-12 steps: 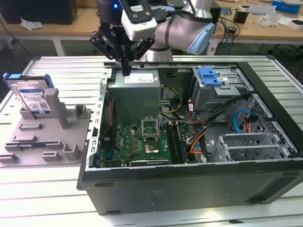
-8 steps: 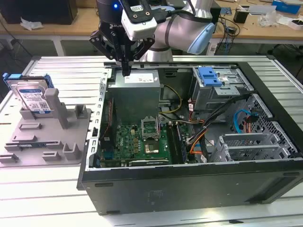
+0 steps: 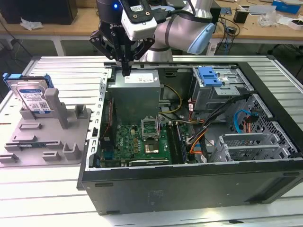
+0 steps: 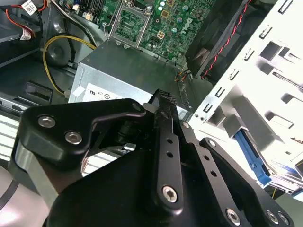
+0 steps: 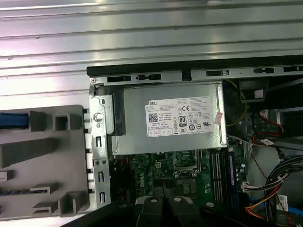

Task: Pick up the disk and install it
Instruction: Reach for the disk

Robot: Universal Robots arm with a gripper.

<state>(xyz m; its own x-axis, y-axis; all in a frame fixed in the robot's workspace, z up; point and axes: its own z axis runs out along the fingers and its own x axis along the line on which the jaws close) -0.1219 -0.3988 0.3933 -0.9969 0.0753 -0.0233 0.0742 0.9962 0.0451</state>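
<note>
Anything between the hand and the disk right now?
Two things: the case's side wall, next to the hand, which hangs over the power supply; and an upright post of the grey fixture, standing beside the disk on its case-facing side.

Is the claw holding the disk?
No, the disk stands in the grey fixture, apart from the claw over the computer case.

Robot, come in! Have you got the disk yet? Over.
Gripper shut, empty, above power supply in the case. Disk upright in grey fixture, exterior view's left, not held. Case side wall stands between them.
</note>
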